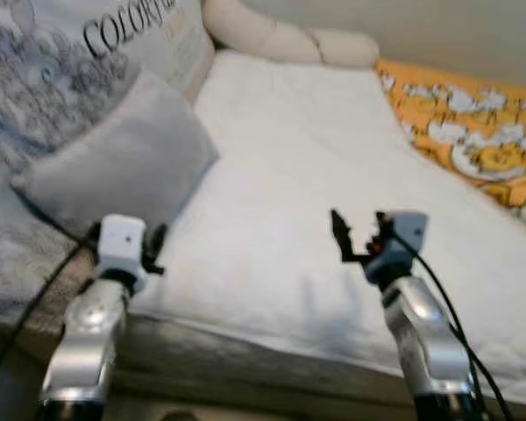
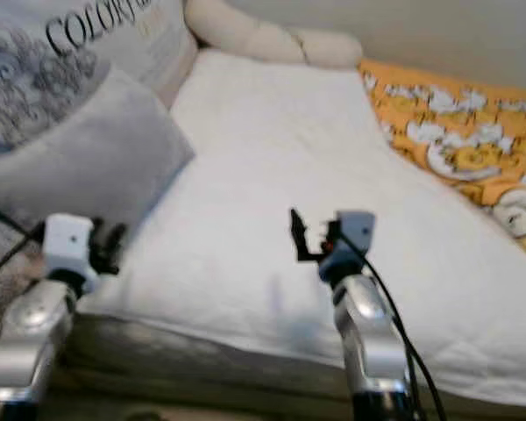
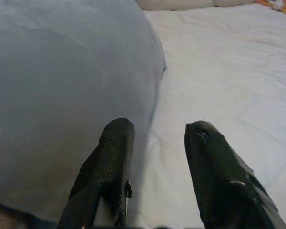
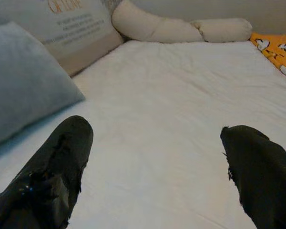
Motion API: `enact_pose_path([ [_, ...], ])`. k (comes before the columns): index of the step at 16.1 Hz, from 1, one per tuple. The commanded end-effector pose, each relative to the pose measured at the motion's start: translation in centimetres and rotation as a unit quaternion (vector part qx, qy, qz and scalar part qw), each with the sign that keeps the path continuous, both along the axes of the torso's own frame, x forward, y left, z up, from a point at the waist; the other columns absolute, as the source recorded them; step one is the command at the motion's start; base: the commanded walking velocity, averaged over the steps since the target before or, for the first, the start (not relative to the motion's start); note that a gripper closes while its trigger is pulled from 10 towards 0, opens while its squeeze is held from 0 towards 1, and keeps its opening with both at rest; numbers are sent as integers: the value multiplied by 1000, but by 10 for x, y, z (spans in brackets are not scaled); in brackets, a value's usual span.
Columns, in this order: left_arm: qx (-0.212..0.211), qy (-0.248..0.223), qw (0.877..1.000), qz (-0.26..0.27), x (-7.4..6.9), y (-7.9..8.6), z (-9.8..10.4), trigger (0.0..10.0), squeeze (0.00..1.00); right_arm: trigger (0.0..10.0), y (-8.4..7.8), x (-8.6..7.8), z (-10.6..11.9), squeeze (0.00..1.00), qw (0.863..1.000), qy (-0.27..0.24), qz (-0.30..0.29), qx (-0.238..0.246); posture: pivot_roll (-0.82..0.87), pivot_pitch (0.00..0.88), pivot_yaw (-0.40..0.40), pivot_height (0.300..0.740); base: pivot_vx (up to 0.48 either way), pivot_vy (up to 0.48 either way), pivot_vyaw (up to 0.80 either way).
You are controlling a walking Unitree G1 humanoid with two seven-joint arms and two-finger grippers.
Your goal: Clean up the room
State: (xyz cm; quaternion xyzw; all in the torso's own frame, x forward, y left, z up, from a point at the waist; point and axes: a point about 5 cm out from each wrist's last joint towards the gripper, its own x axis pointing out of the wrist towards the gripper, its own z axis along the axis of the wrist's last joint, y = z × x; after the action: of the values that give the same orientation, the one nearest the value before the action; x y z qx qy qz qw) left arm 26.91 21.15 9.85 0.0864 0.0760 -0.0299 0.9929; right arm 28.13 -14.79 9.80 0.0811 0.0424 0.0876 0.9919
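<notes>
Reaching forward over the near edge of the bed (image 1: 316, 219), both silver arms hold their hands above the white sheet. The left hand (image 3: 155, 143) has its two black fingers (image 3: 112, 157) apart, with nothing between them. Straight ahead of it and close lies the grey pillow (image 1: 123, 162), whose soft side lies just past one finger in the left wrist view; I cannot tell whether that finger touches it. The white sheet runs on beyond the other finger. Behind the grey pillow, further from the left hand, leans a large printed cushion (image 1: 61, 61) with dark lettering and a grey swirling pattern.

The right hand (image 4: 155, 143) also has its fingers (image 4: 62, 157) spread wide and holds nothing. Under and ahead of it is bare white sheet. Well beyond it, at the far end of the bed against the wall, lies a long cream bolster (image 4: 171, 26). Off to the outer side of the right hand, well apart from it, an orange blanket (image 1: 473, 132) with white and yellow figures covers the bed's far side. Black cables trail back along both arms.
</notes>
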Motion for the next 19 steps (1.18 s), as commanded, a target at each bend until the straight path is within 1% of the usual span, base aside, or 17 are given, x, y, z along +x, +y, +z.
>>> enact_pose_path([
  [1, -11, -5, 1000, -17, 3, -16, 3, 10000, 404, 10000, -13, -3, -7, 0, 999, 24, -25, -17, 84, 0, -74, 740, 0, -480, 0],
  [2, -16, -3, 1000, -16, 3, -16, 3, 10000, 404, 10000, -14, -3, -8, 0, 999, 27, -29, -18, 84, 0, -74, 740, 0, -480, 0],
  [4, -18, 5, 1000, -12, 3, -17, 3, 10000, 408, 10000, -20, -4, -10, 0, 998, 30, -52, -19, 66, 0, -56, 740, 0, -480, 0],
  [6, -20, 12, 1000, 0, 6, -15, 3, 10000, 412, 10000, -23, -4, -11, 0, 997, 40, -60, -23, 52, 0, -43, 740, 0, -480, 0],
  [8, -12, 25, 1000, 1, 9, -13, 0, 10000, 412, 10000, -24, -4, -10, 0, 997, 40, -62, -28, 47, 0, -31, 740, 0, -480, 747],
  [9, -8, 25, 1000, -2, 10, -13, 0, 10000, 412, 10000, -25, -4, -11, 0, 996, 43, -72, -22, 46, 0, -29, 740, 0, -480, 681],
  [12, 4, 27, 1000, -11, 13, -16, 0, 10000, 412, 10000, -29, -1, -11, 0, 995, 45, -88, -26, 54, 0, -33, 740, 0, -480, 0],
  [15, 6, 28, 1000, -12, 16, -17, 0, 10000, 412, 10000, -30, 2, -10, 0, 994, 43, -91, -32, 58, 0, -36, 740, 0, -480, 0],
  [17, 8, 28, 999, -14, 17, -17, 0, 10000, 412, 10000, -28, 3, -11, 0, 994, 45, -90, -31, 60, 0, -31, 740, 0, -480, 0],
  [19, 17, 28, 999, -20, 18, -16, 1, 10000, 412, 10000, -25, 4, -11, 0, 995, 46, -89, -28, 80, 0, -43, 740, 0, -480, 0],
])
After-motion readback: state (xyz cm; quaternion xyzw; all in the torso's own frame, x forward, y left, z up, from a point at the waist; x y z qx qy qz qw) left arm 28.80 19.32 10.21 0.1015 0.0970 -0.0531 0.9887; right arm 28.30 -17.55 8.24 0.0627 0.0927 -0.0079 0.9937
